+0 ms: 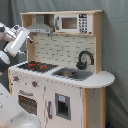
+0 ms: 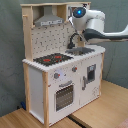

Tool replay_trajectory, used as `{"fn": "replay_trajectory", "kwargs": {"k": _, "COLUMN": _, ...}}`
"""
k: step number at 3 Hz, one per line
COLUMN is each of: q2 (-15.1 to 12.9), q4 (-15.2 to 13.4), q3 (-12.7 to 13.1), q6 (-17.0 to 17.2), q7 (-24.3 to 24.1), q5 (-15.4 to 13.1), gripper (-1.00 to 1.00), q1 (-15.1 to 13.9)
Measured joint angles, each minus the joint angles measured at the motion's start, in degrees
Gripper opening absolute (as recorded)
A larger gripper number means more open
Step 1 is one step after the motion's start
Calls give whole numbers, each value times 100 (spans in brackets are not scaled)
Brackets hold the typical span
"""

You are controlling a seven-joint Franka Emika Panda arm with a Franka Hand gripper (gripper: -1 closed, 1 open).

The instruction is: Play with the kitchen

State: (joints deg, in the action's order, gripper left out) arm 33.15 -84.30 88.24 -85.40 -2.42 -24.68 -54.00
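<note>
Kitchen (image 1: 75,100) (image 2: 42,90): pale wood frame, white panels. Hob (image 1: 37,65) (image 2: 52,59) black, red rings. Faucet (image 1: 85,59) (image 2: 75,40) black. Hood (image 1: 39,26) (image 2: 49,21) grey. Backsplash (image 1: 57,50) white, brick-tile pattern. Arm (image 1: 15,42) (image 2: 92,22) white, blue light seen in second exterior view. Backdrop (image 1: 117,50) grey.

A pale wooden table (image 2: 107,102) carries the kitchen (image 2: 62,75) in the second exterior view. The kitchen stands upright on it — bare tabletop shows at both lower corners.
</note>
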Motion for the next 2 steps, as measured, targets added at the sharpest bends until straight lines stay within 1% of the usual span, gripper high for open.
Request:
{"fn": "replay_trajectory", "kwargs": {"k": 1, "q2": 92, "q4": -91, "q3": 115, "q6": 31, "q7": 8, "q5": -577, "gripper": 100, "q1": 220}}
{"fn": "replay_trajectory", "kwargs": {"k": 2, "q2": 202, "q4": -210, "q3": 273, "q6": 32, "q7": 16, "q5": -1115, "gripper": 100, "q1": 373}}
